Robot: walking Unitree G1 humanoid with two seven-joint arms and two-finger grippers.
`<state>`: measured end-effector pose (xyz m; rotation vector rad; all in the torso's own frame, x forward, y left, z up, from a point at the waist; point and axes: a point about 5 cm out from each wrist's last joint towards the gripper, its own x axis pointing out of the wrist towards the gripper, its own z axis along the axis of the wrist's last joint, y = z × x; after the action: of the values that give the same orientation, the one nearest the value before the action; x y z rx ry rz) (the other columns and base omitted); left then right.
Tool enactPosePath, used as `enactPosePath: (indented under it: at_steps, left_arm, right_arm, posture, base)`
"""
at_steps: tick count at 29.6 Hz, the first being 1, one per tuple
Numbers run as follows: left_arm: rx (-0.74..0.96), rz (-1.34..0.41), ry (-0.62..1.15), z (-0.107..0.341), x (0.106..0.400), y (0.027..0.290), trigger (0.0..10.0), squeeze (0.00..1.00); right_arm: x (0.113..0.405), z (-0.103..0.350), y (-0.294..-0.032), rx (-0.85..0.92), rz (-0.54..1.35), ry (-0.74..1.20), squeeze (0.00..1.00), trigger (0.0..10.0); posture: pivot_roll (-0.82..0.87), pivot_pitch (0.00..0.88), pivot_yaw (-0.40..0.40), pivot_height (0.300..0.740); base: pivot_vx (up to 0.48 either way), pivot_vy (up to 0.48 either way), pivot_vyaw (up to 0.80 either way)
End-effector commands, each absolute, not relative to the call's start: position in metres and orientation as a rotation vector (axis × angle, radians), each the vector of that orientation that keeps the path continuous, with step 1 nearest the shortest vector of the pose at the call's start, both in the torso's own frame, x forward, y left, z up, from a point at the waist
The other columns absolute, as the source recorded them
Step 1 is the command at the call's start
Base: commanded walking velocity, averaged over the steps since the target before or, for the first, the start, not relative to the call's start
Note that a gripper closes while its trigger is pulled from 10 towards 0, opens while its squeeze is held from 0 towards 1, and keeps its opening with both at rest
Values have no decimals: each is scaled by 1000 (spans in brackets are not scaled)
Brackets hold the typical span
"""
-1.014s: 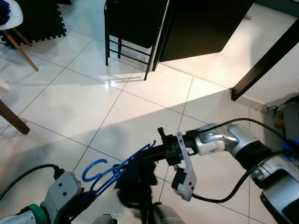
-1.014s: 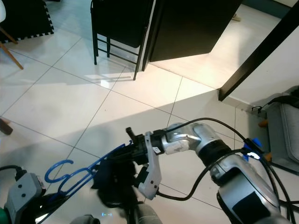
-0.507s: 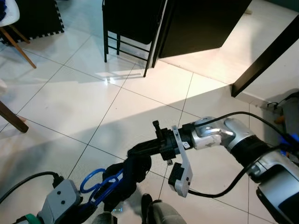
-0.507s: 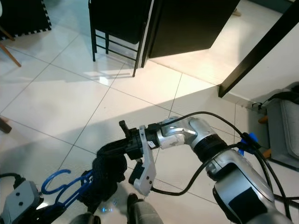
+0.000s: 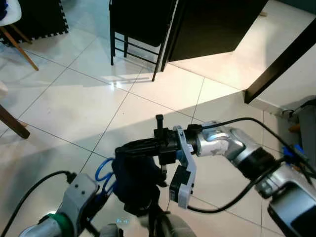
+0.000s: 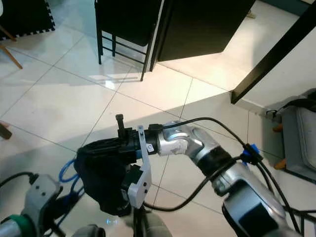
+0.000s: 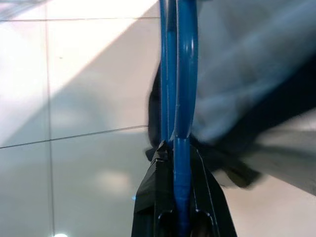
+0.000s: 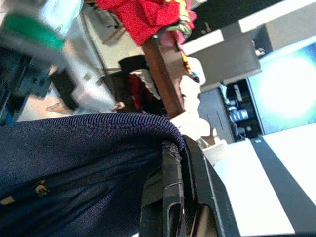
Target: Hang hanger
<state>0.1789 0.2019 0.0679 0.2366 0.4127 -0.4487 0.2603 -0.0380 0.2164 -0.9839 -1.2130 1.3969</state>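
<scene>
A blue plastic hanger (image 5: 102,174) shows low in the head views, mostly covered by a dark navy knitted garment (image 5: 136,180). My left gripper (image 7: 178,158) is shut on the hanger's blue bar (image 7: 181,89), with the cloth draped beside it. My right gripper (image 5: 129,148) reaches in from the right and is shut on the garment's ribbed edge (image 8: 98,129) at the top of the bundle. The hanger's hook shows to the left of the cloth.
White tiled floor (image 5: 74,98) lies below. A black metal chair (image 5: 136,29) and a dark cabinet (image 5: 212,24) stand ahead. A wooden chair leg (image 5: 12,123) is at the left, a black diagonal beam (image 5: 281,64) and a grey sofa seat at the right.
My right gripper has drawn the navy garment leftwards over the hanger, covering most of the blue frame. My right arm has risen. The camera shifted slightly.
</scene>
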Motion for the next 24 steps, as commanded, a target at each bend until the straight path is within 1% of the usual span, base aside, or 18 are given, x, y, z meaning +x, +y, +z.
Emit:
enactPosePath:
  at_steps: [1, 3, 4, 7, 12, 14, 17, 19, 20, 22, 23, 24]
  left_arm:
    - [234, -404, 443, 57, 175, 205, 10000, 0]
    - [218, -287, 422, 53, 181, 211, 10000, 0]
    - [218, -287, 422, 53, 181, 211, 10000, 0]
    - [194, -183, 392, 49, 187, 214, 10000, 0]
    - [176, -150, 374, 46, 189, 214, 10000, 0]
    - [158, -162, 369, 45, 188, 212, 10000, 0]
    - [136, -333, 392, 49, 169, 212, 10000, 0]
    - [136, -333, 392, 49, 169, 212, 10000, 0]
    - [147, -389, 405, 51, 162, 214, 10000, 0]
    - [147, -389, 405, 51, 162, 214, 10000, 0]
    - [218, -543, 481, 60, 130, 231, 10000, 0]
    - [250, -606, 519, 65, 118, 237, 10000, 0]
  right_arm:
    - [257, 216, -42, -946, 1401, -1198, 0, 10000]
    - [254, 212, -47, -936, 1420, -1153, 0, 10000]
    - [254, 212, -47, -936, 1420, -1153, 0, 10000]
    - [250, 205, -53, -951, 1451, -1098, 0, 10000]
    - [249, 202, -56, -960, 1469, -1067, 0, 10000]
    - [249, 200, -57, -970, 1472, -1053, 0, 10000]
    - [256, 199, -61, -1017, 1469, -1025, 0, 10000]
    - [256, 199, -61, -1017, 1469, -1025, 0, 10000]
    - [258, 199, -62, -1023, 1469, -1019, 0, 10000]
    - [258, 199, -62, -1023, 1469, -1019, 0, 10000]
    - [259, 198, -61, -1029, 1473, -1011, 0, 10000]
    - [259, 198, -61, -1030, 1475, -1009, 0, 10000]
  posture:
    - [78, 140, -103, 740]
    - [79, 139, -101, 740]
    - [79, 139, -101, 740]
    - [79, 136, -101, 740]
    - [80, 135, -100, 740]
    - [81, 134, -100, 740]
    - [90, 132, -99, 740]
    - [90, 132, -99, 740]
    - [90, 132, -99, 740]
    - [90, 132, -99, 740]
    - [107, 137, -100, 740]
    - [107, 137, -100, 740]
  base:
    - [0, 0, 0]
    - [0, 0, 0]
    - [0, 0, 0]
    - [0, 0, 0]
    - [0, 0, 0]
    - [0, 0, 0]
    - [0, 0, 0]
    - [0, 0, 0]
    - [0, 0, 0]
    - [0, 0, 0]
    - [0, 0, 0]
    - [0, 0, 0]
